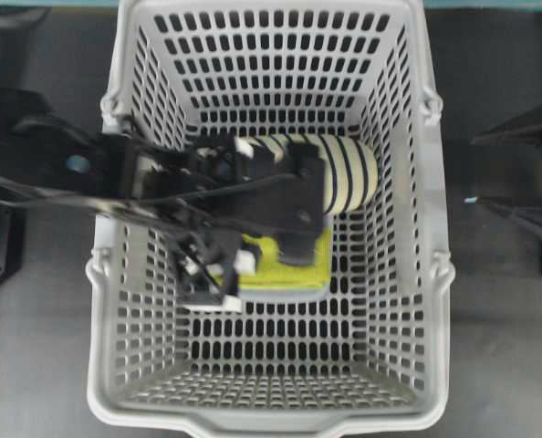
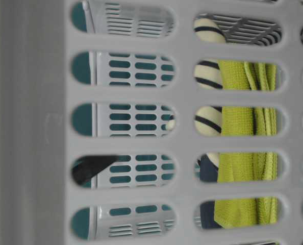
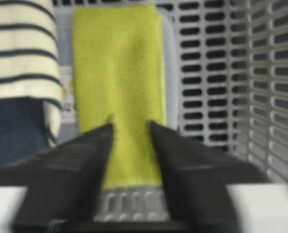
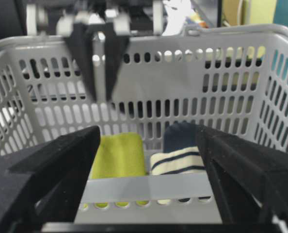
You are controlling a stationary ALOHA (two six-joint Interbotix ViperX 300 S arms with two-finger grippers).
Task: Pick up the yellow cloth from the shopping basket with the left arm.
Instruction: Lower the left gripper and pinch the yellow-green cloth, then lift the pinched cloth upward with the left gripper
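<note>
The yellow cloth (image 1: 266, 272) lies folded on the floor of the light-grey shopping basket (image 1: 435, 301), next to a cream-and-navy striped slipper (image 1: 349, 173). My left arm reaches in from the left. The left gripper (image 1: 218, 276) hangs over the cloth's left end, part of the arm hiding the cloth. In the left wrist view the left gripper (image 3: 131, 125) is open, and the cloth (image 3: 117, 63) shows between the black fingers. The right wrist view shows the left gripper (image 4: 100, 94) above the cloth (image 4: 120, 155), not touching. My right gripper (image 4: 149, 133) is open and empty, outside the basket rim.
The slipper (image 3: 20, 53) lies close along the cloth's side. The basket's slotted walls (image 3: 260, 97) rise on all sides of the left gripper. In the table-level view the cloth (image 2: 243, 132) and slipper (image 2: 207, 76) show through the wall slots. Black right arm parts (image 1: 531, 219) sit right of the basket.
</note>
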